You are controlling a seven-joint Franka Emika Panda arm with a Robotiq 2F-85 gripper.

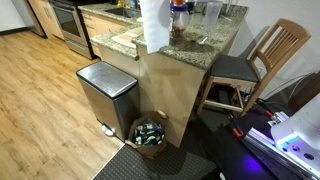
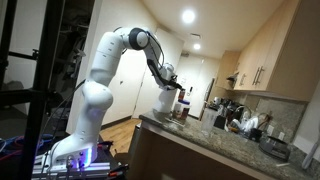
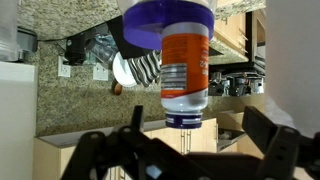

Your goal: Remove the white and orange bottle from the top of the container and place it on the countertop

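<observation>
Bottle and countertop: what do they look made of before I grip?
The white and orange bottle looks like glossy plastic, probably, given its soft sheen and the printed orange label wrapped around it. The countertop looks like polished stone, likely granite: speckled beige-brown flecks and a rounded edge.

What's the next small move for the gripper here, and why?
Probably ease the open gripper straight ahead until its fingers flank the white and orange bottle: the bottle sits centred ahead of the jaws, ungripped, atop the container.
</observation>
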